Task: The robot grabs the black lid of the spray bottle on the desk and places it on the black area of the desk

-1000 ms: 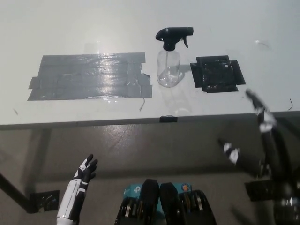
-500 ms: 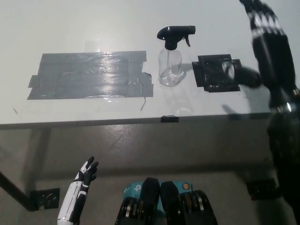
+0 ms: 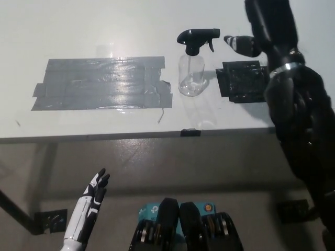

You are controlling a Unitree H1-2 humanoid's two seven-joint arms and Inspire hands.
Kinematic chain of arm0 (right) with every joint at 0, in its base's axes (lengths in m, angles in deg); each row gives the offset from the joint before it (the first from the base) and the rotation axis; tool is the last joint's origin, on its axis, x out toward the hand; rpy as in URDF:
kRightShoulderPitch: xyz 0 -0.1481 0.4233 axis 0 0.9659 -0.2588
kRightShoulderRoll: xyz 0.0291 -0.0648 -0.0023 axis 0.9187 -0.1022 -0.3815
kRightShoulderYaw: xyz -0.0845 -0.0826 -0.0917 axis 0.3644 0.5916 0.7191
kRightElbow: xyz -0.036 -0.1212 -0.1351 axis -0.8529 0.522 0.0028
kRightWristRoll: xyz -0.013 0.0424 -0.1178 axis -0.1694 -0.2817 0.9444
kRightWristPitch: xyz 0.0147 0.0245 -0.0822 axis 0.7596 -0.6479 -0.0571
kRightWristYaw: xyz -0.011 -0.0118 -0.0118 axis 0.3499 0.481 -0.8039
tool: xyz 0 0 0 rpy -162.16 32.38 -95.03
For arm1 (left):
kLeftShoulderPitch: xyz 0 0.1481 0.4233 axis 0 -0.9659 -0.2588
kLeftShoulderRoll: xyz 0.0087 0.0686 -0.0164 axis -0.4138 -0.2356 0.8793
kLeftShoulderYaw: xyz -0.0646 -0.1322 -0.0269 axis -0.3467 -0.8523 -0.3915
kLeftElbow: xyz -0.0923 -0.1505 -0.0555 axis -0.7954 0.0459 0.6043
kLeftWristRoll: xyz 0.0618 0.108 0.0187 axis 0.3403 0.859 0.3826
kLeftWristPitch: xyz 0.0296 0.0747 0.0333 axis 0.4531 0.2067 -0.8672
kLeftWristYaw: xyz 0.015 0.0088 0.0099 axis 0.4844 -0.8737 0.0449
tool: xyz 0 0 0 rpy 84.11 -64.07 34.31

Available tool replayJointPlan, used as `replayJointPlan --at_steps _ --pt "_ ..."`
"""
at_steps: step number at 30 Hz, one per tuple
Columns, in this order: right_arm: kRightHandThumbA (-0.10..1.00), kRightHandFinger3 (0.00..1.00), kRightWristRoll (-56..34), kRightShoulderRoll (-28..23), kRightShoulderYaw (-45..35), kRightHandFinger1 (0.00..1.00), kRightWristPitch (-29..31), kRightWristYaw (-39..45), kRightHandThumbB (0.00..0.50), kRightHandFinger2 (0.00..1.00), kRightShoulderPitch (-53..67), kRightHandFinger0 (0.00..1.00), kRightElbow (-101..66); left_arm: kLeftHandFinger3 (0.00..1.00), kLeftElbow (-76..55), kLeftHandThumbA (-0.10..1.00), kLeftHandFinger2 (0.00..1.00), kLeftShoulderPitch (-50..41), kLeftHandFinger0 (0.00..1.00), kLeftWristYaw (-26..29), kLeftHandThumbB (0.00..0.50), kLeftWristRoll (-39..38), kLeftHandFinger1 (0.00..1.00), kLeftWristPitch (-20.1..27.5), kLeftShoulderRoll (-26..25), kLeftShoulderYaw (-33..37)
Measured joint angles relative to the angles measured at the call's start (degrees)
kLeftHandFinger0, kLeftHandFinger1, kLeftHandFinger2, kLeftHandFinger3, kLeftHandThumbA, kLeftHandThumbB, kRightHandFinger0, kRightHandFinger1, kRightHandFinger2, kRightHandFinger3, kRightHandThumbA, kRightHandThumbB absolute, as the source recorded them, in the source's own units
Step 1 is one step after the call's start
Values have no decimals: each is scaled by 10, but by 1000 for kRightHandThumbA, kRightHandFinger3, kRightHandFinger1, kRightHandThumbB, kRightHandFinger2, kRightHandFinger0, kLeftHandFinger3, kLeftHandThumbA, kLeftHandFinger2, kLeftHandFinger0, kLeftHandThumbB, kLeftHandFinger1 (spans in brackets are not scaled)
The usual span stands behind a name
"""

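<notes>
Spray bottle (image 3: 191, 73): clear body, upright on the white surface (image 3: 104, 26), between the grey tape patch (image 3: 99, 83) on its left side in view and the black area (image 3: 245, 80) on the other side, just beside both. Black lid (image 3: 196, 38) with trigger seated on the bottle neck, nozzle pointing toward the black area.

Right hand (image 3: 243, 45): black, raised above the surface near the far edge of the black area, just beside the lid's nozzle and apart from it. Holds nothing; whether its fingers are spread or pressed together cannot be told, as they reach past the top edge of the view.

Left hand (image 3: 96, 191): white with dark fingers, resting low at the lower left of the view, below the surface edge, well apart from the bottle. Fingers spread, holding nothing.

Black marker tab (image 3: 189, 132): on the near edge of the surface, in line with the bottle.
</notes>
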Motion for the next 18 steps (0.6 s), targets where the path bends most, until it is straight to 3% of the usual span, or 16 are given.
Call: replayJointPlan --at_steps 18 --pt "909 1000 -2 49 14 1000 -17 -44 342 1000 -43 1000 147 1000 -1 1000 1000 2 1000 -1 94 13 1000 0 -2 0"
